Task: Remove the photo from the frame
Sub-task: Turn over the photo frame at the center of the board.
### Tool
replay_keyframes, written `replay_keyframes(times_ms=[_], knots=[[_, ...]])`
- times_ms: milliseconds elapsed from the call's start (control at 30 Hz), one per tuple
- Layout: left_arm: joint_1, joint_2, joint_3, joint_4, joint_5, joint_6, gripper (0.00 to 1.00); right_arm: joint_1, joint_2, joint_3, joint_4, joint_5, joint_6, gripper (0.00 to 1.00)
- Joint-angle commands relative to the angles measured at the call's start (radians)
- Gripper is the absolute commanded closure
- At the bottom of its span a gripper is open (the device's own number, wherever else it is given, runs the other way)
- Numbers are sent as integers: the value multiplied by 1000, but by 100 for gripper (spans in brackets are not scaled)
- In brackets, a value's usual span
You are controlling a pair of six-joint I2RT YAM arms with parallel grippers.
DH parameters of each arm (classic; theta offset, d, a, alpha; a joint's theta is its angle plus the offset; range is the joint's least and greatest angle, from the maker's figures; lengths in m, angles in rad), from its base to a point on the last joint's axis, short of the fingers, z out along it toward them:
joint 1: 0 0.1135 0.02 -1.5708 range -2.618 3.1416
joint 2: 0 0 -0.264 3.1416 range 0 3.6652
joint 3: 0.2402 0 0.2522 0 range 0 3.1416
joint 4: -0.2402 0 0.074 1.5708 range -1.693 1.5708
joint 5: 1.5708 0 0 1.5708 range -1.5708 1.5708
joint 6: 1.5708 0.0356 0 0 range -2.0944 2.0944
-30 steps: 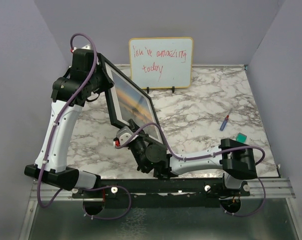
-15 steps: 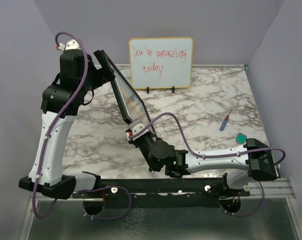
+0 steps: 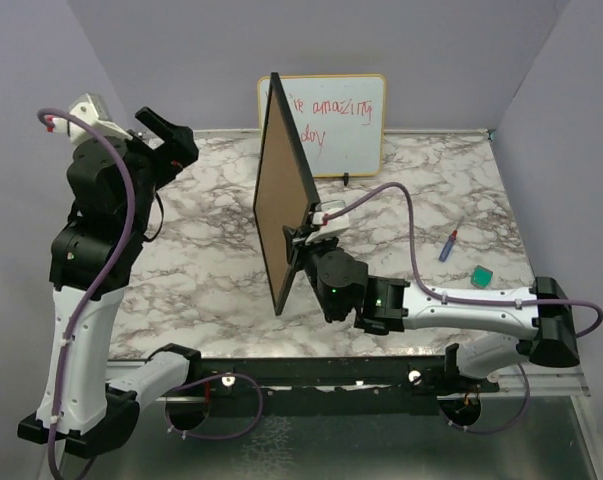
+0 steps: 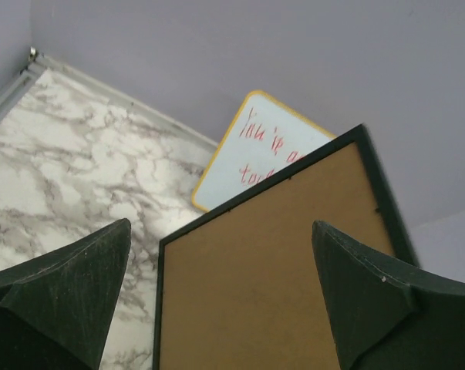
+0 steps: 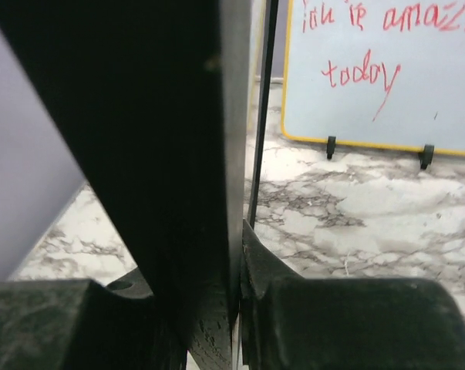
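In the tight clamp of the right gripper, the frame stands on edge, its long axis near upright, its flat brown fibreboard back facing left inside a thin black rim. The left gripper hangs well apart leftward, spread wide. Beyond the frame are a whiteboard, the marbled table and plain grey walls.

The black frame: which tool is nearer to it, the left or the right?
Right. The right tool is shut on the edge of the frame and holds it up. The left tool is open, apart from it, facing its brown back.
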Motion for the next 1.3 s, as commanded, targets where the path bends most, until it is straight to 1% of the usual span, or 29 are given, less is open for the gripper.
replay_keyframes(times_ms=[0, 133, 233, 300, 467, 533, 600, 667, 733, 833, 867, 1033, 1267], knots=[[3, 8, -138, 9, 81, -18, 1, -16, -99, -31, -144, -41, 340, 99], [3, -35, -317, 41, 135, -47, 1, -30, -182, -108, -241, -14, 547, 99], [2, -62, -459, 69, 180, -61, 1, -32, -225, -185, -287, 38, 676, 99], [3, -84, -543, 96, 199, -81, 1, -34, -251, -217, -429, 67, 858, 99], [3, -131, -722, 151, 221, -143, 1, -34, -323, -364, -473, 75, 1059, 99], [2, -152, -798, 182, 239, -172, 1, -34, -332, -403, -558, 92, 1216, 99], [3, -175, -865, 213, 241, -196, 1, -34, -331, -428, -617, 101, 1303, 99], [3, -192, -920, 227, 236, -217, 1, -33, -324, -437, -709, 101, 1436, 99], [2, -203, -967, 232, 220, -244, 1, -34, -313, -452, -845, 85, 1632, 99], [2, -220, -1040, 250, 228, -288, 1, -34, -306, -490, -936, 32, 1787, 99], [3, -228, -1065, 260, 230, -297, 1, -34, -309, -509, -933, 17, 1821, 99], [2, -257, -1170, 302, 234, -337, 1, -34, -330, -618, -841, -41, 1866, 99], [3, -282, -1251, 316, 230, -398, 1, -34, -268, -716, -830, -118, 2090, 99]])
